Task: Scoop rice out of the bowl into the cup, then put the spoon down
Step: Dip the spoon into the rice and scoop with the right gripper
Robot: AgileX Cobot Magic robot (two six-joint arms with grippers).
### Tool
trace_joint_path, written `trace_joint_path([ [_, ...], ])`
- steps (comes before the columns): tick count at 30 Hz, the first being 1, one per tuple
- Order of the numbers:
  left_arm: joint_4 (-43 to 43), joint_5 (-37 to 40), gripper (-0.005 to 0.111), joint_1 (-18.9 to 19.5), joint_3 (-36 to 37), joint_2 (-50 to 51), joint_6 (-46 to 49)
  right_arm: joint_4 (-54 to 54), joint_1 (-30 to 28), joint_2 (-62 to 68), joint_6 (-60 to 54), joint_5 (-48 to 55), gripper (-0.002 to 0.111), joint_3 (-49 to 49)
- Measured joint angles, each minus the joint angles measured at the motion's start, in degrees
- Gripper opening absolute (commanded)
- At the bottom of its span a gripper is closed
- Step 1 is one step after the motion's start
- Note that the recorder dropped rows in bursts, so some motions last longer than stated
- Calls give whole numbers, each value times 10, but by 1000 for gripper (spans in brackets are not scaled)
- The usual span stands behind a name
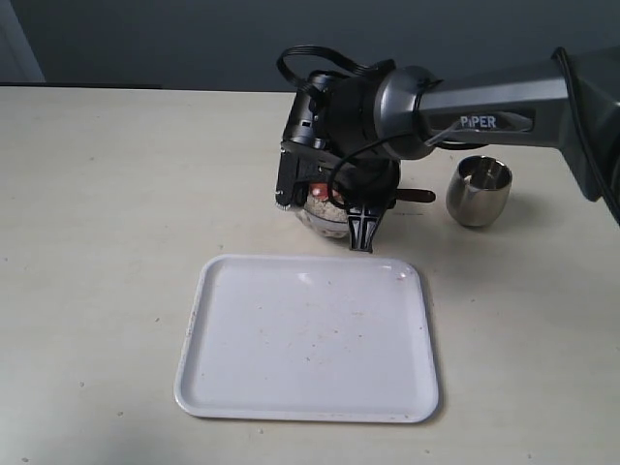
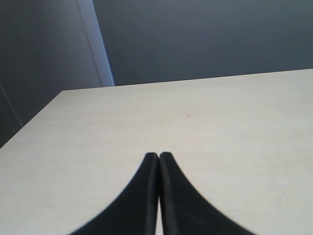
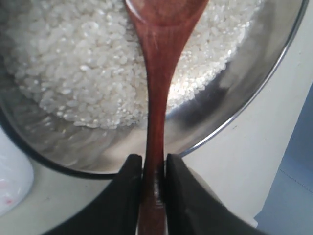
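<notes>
My right gripper (image 3: 154, 161) is shut on the slim handle of the reddish-brown wooden spoon (image 3: 157, 98). The spoon's oval end reaches over the white rice (image 3: 88, 63) that fills the shiny metal bowl (image 3: 254, 83). In the exterior view the right gripper (image 1: 334, 199) hangs over the bowl (image 1: 318, 215) and hides most of it. The spoon's handle end (image 1: 418, 196) sticks out to the right. The steel cup (image 1: 479, 191) stands upright to the right of the bowl. My left gripper (image 2: 158, 155) is shut and empty over bare table, out of the exterior view.
A white rectangular tray (image 1: 308, 339) lies flat in front of the bowl, near the table's front. The right arm (image 1: 484, 111) stretches in from the right, passing above and behind the cup. The beige table (image 1: 107, 213) extends to the left.
</notes>
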Motion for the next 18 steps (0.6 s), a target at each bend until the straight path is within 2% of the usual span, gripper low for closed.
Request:
trace_joint_path([
  [18,0,0,0,0,0,0,0,48,-9,-15,-37,-12,-1,0],
])
